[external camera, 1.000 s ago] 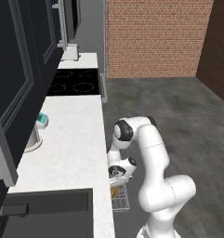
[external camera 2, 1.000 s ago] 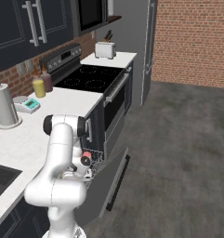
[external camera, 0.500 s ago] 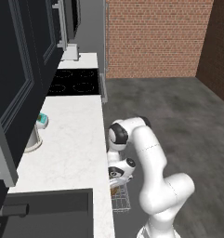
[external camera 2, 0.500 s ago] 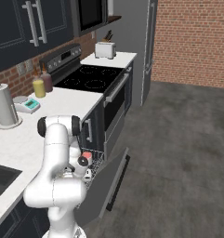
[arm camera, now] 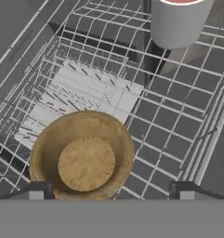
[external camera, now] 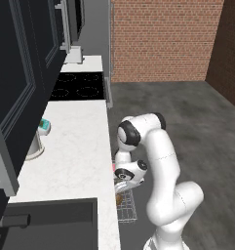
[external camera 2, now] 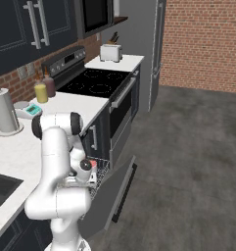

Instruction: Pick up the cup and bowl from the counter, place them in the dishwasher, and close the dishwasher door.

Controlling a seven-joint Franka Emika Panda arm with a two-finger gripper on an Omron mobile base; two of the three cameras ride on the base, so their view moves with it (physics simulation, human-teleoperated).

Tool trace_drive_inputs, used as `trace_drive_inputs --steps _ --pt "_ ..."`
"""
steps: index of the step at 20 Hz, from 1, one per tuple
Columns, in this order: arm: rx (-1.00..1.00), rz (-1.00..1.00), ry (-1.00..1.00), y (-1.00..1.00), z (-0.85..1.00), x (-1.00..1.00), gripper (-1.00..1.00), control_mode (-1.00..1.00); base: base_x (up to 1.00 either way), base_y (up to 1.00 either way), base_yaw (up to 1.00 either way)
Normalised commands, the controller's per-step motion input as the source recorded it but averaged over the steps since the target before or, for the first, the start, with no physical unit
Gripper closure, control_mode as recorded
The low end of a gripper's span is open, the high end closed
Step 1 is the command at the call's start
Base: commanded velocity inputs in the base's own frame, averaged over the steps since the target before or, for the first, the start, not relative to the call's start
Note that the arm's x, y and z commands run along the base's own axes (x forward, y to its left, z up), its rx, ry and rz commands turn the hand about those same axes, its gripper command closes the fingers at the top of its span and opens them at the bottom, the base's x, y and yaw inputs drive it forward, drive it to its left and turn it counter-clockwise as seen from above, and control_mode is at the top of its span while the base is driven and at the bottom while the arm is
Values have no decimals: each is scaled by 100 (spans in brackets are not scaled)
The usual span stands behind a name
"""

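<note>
Hand [arm camera: 108, 188] open above bowl [arm camera: 82, 156], cup [arm camera: 178, 21] cropped

A glossy white arm [external camera: 160, 166] of rounded, bulging segments, dark bands at the joints, with small dark fingertips [arm camera: 36, 188].

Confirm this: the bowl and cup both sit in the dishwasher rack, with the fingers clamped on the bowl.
Not quite. The bowl and cup do sit in the rack, but the hand view shows the fingers spread wide, clear of the bowl's rim.
</note>
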Motion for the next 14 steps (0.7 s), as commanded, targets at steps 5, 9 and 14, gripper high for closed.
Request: trace_drive_inputs --steps 5,9,14 --pt "0 -12 0 -37 100 -52 -100 -100 0 0 0" --pt "0 -16 4 -52 97 -37 -100 -100 0 0 0" --pt "0 -12 -2 -63 100 -36 -100 -100 0 0 0"
